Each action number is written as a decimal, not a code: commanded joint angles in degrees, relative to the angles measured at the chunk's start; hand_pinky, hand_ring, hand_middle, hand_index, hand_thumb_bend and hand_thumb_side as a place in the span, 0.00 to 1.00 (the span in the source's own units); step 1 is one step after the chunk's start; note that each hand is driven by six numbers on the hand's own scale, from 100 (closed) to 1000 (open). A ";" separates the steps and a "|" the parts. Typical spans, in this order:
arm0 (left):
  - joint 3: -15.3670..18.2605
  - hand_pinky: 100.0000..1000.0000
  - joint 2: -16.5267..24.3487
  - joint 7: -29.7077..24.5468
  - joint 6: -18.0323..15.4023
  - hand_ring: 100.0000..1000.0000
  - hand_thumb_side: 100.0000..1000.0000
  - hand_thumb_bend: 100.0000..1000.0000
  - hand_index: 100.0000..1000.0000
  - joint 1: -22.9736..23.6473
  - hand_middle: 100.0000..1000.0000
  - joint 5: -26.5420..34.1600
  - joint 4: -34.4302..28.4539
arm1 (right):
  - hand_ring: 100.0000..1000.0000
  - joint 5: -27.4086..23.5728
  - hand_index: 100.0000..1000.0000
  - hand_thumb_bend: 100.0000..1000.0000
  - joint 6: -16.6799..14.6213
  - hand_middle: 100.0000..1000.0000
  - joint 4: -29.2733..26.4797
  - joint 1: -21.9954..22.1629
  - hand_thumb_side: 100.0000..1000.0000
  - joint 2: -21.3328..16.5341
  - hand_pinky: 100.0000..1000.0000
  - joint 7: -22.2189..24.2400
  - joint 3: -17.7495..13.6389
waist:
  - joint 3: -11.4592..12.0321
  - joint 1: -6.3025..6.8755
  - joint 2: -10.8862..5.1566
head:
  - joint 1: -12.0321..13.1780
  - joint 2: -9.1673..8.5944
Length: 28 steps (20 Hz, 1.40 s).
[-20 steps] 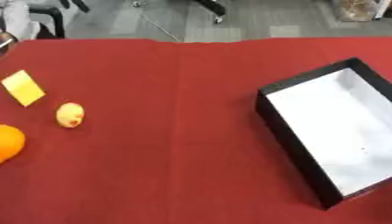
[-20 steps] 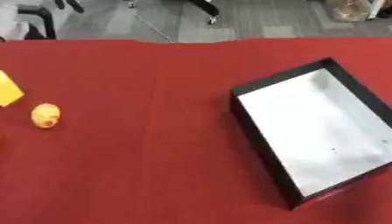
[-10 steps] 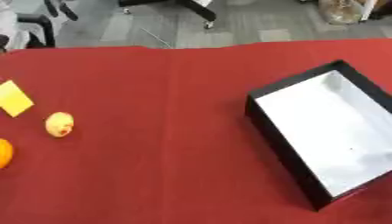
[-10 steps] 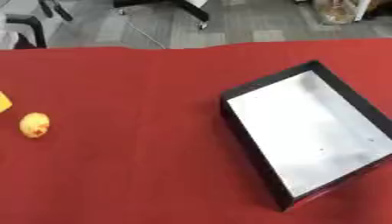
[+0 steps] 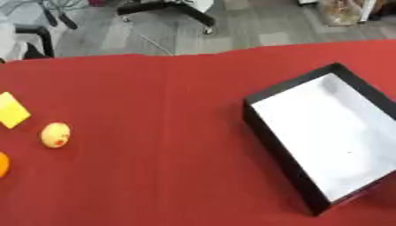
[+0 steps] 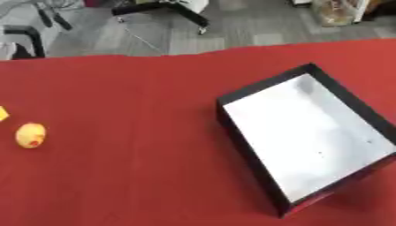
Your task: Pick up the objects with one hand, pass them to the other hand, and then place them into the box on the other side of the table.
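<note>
Left eye view has pretty much the whole setup: a table under a red cloth (image 5: 178, 132), with a black rectangular box with a white floor (image 5: 271, 132) sitting askew at the right of the frame. It looks empty to me. Over at the left edge are the things to move: a small yellow egg-shaped object with a reddish spot (image 5: 55, 134), a flat yellow square piece (image 5: 12, 110) just above it, and a sliver of something round and orange (image 5: 2, 164) cut off by the lower left edge. All three lie apart from each other and well apart from the box.

Neither robot hand shows up in either eye view, so I honestly can't tell how their fingers are set or whether they've got hold of anything. No arm pose to talk about either, since no arm is in frame.

My read is that we're at the very start of a pick: nothing is in the box and nothing is lifted. Since the objects are on the left and the box on the right, the next move probably calls for the left hand to come in, close on one item (the egg-shaped one looks easiest), then pass it over mid-table.
</note>
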 commanded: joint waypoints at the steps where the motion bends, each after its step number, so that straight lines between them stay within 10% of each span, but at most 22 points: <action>1: 1.02 0.92 2.88 -0.34 0.36 0.92 0.33 0.33 0.90 -0.65 0.89 -0.80 0.87 | 0.90 0.66 0.85 0.70 -0.02 0.81 -1.65 -0.39 0.32 -1.75 0.84 0.30 -0.05 | -0.15 0.81 0.16 | 1.15 -1.07; 8: 1.14 0.93 2.82 -2.85 -0.95 0.92 0.35 0.36 0.90 -0.50 0.89 -0.62 1.25 | 0.90 1.02 0.85 0.70 0.08 0.81 -1.75 -0.52 0.32 -1.72 0.84 0.48 0.07 | -0.40 1.07 0.56 | 1.61 -1.17; 13: 0.90 0.93 1.85 -3.15 -2.39 0.93 0.34 0.40 0.89 -1.40 0.88 -0.74 0.63 | 0.90 1.58 0.85 0.70 0.12 0.81 -1.97 -0.95 0.31 -1.67 0.84 0.83 0.31 | -0.76 1.48 1.74 | 7.53 -1.51; 20: 0.94 0.96 1.76 -4.95 -2.72 0.94 0.01 0.32 0.88 -1.24 0.88 -2.17 0.95 | 0.89 2.38 0.85 0.71 0.24 0.80 -2.07 -0.95 0.29 -1.41 0.84 1.05 0.41 | -1.32 1.92 2.73 | 6.98 -1.42; 28: 1.16 1.00 1.99 -9.12 -2.62 0.97 0.00 0.34 0.89 -0.72 0.89 -1.99 1.23 | 0.89 3.37 0.85 0.71 0.29 0.80 -2.34 -1.08 0.28 -1.33 0.84 1.23 0.54 | -1.68 2.44 4.13 | 6.34 -2.23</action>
